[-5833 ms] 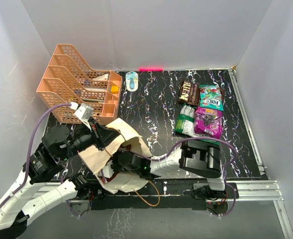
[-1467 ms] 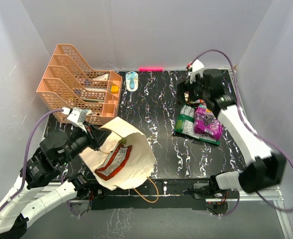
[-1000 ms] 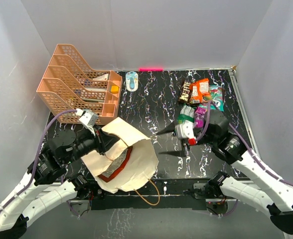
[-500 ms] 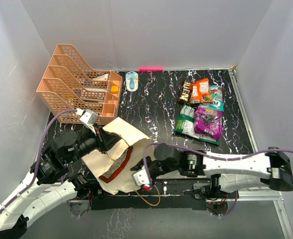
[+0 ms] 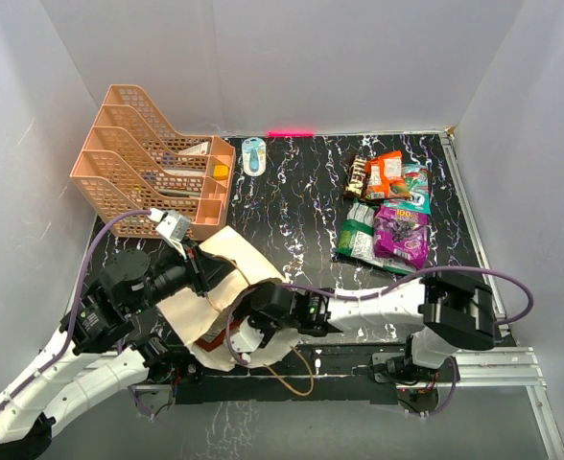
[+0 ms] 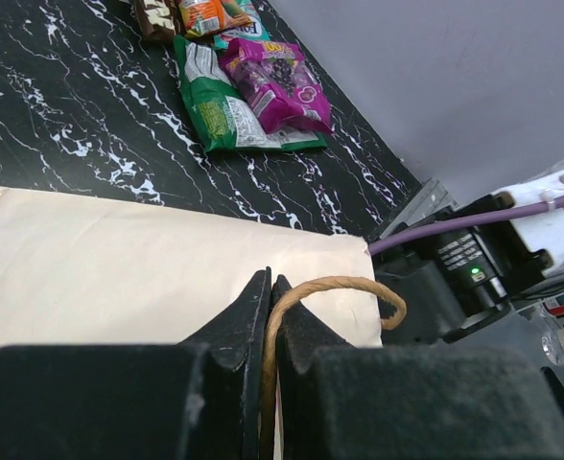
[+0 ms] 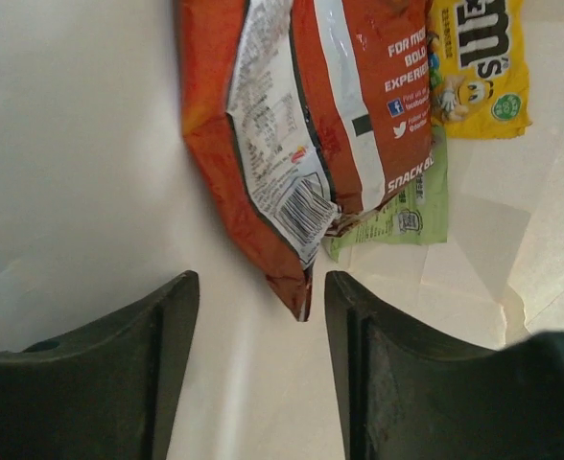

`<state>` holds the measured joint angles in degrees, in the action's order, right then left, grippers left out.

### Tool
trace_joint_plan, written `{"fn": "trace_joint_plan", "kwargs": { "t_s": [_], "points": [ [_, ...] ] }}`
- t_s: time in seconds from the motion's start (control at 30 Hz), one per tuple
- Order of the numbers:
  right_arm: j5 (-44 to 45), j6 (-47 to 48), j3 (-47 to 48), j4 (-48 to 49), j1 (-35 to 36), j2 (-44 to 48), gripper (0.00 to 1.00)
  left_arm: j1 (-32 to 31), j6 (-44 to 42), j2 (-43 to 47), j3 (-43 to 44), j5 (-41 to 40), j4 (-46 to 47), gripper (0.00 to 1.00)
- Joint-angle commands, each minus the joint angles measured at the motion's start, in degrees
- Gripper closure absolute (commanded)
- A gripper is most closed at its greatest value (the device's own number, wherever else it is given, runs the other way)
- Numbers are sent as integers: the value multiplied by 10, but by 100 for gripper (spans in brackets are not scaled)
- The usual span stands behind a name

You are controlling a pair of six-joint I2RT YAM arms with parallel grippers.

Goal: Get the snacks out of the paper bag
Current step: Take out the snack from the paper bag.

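The left gripper (image 6: 268, 285) is pinched shut on the cord handle (image 6: 344, 283) of the bag (image 6: 119, 259), which lies on the table (image 5: 292, 192) at its near left. The right gripper (image 7: 261, 287) is inside the bag with its jaws spread (nothing clamped). The corner of an orange-red chip bag (image 7: 330, 115) lies between them, with a yellow packet (image 7: 479, 67) and a green packet (image 7: 411, 211) beyond. Other packets (image 5: 387, 206) lie grouped at the far right.
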<state>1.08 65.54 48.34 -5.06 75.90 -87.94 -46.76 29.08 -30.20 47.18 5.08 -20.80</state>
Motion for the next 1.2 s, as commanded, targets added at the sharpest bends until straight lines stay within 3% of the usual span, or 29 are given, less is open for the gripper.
{"fn": "trace_joint_plan", "kwargs": {
  "t_s": [0.0,0.27,0.43,0.6,0.73,0.97,1.17],
  "points": [
    [45,66,36,45,-12,-37,40,1,-7,6,-1,18,20,98],
    [-44,84,39,76,-16,-79,35,1,-22,16,-2,20,19,98],
    [-97,56,31,199,-27,-108,32,1,-31,11,3,25,20,98],
    [-62,41,37,355,-40,-176,36,1,-22,8,-1,35,29,98],
    [-50,25,49,413,-52,-199,51,1,-14,13,-4,37,26,98],
    [-59,-5,49,436,-63,-183,92,1,-15,28,-10,11,1,98],
    [-48,-44,28,443,-66,-137,93,1,-9,46,-22,-22,-18,98]
  ]
}}
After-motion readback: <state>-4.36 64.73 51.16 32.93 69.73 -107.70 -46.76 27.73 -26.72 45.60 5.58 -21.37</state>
